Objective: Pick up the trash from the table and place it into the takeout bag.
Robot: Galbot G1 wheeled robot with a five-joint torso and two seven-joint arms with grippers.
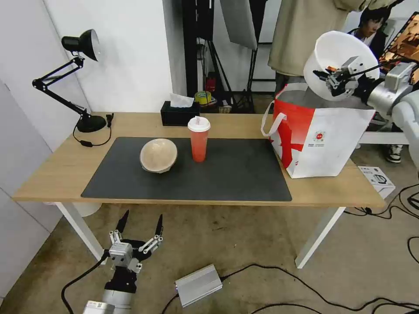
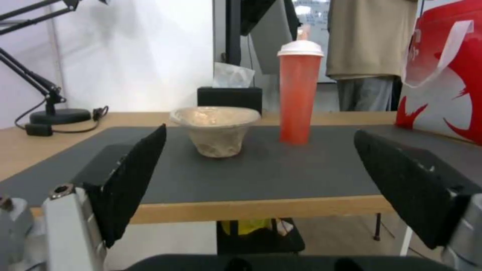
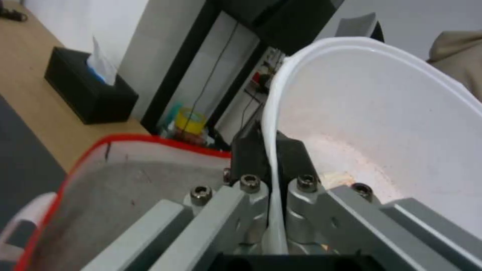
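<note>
The right gripper [image 1: 332, 79] is up at the far right end of the table [image 1: 52, 174], clamped on the rim of the white bowl [image 1: 336, 52]. It holds the bowl tipped on its side, above the open mouth of the bag [image 1: 323, 135], with the inside facing the room. In the right wrist view the two black fingers [image 3: 248, 154] pinch the bowl's thin wall [image 3: 376, 124] between them, one inside and one outside, and pale reddish scraps cling to the bottom. Below that the bag's red edge and silver lining [image 3: 120, 180] show.

The bag stands on the right end of the table, beside the mat [image 1: 196, 174], its white handle loop hanging toward the middle.

The beige bowl [image 1: 159, 155] sits on the mat left of centre, tilted in the head view. The red cup [image 1: 199, 138] stands upright just to its right, apart from it, lid on. Behind them, off the mat, is the tissue box [image 1: 179, 113]. A black lamp [image 1: 83, 78] stands at the table's far left corner.

The left gripper [image 1: 139, 226] hangs low in front of the table, below its near edge, fingers spread wide and holding nothing. From its wrist camera the beige bowl [image 2: 216, 130] and cup [image 2: 299, 92] show between the parted black fingers [image 2: 133, 180].
</note>
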